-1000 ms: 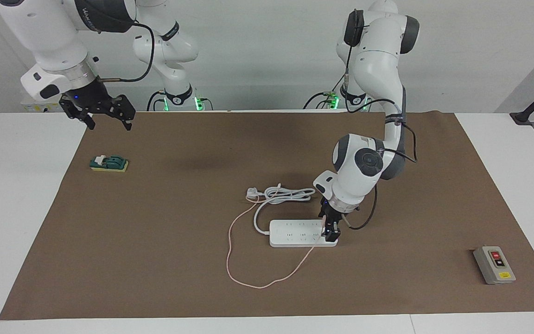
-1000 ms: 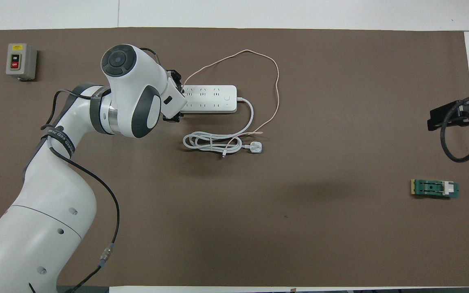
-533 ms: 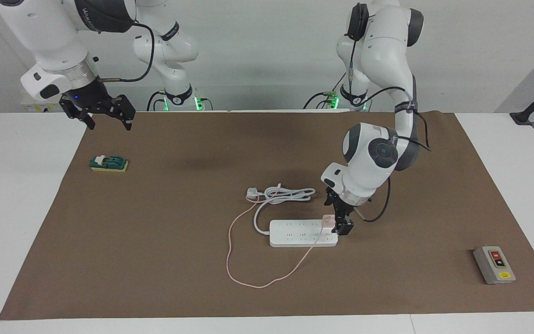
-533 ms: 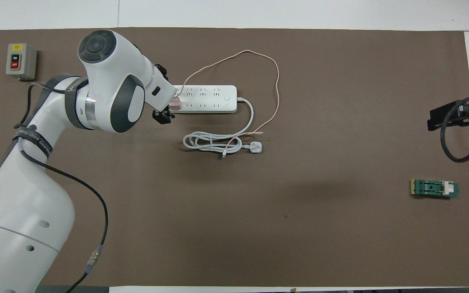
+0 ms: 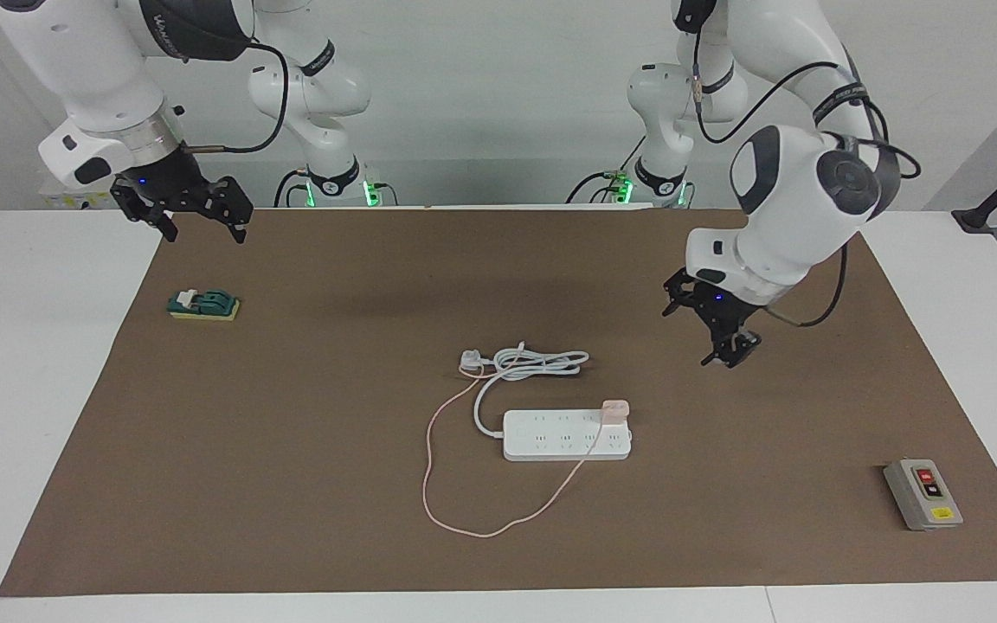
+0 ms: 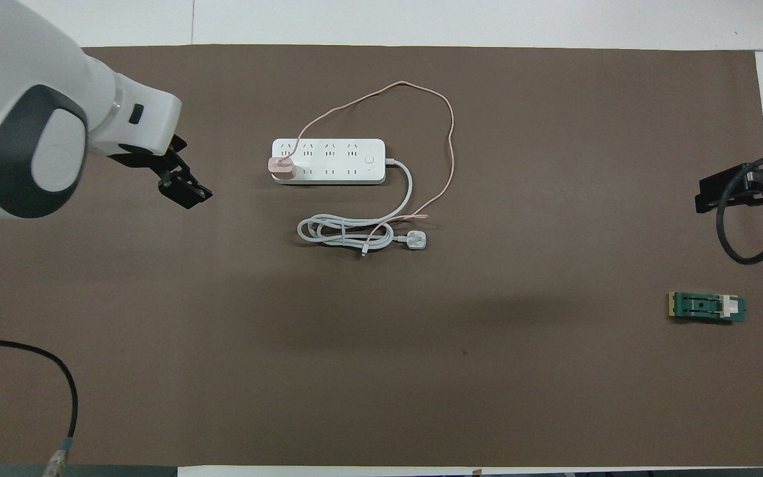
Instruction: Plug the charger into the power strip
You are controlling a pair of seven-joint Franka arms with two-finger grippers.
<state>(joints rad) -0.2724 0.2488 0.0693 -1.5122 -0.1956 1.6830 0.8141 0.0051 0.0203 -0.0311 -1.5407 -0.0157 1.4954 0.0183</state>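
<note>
The charger [image 5: 615, 407] sits plugged into the power strip [image 5: 566, 435] at the end toward our left arm, so we judge the plugging done. Our left gripper [image 5: 710, 334] hangs over bare mat beside the strip, jaws wide and empty. Our right gripper [image 5: 183, 210] waits, jaws wide; next we only need to retreat.
</note>
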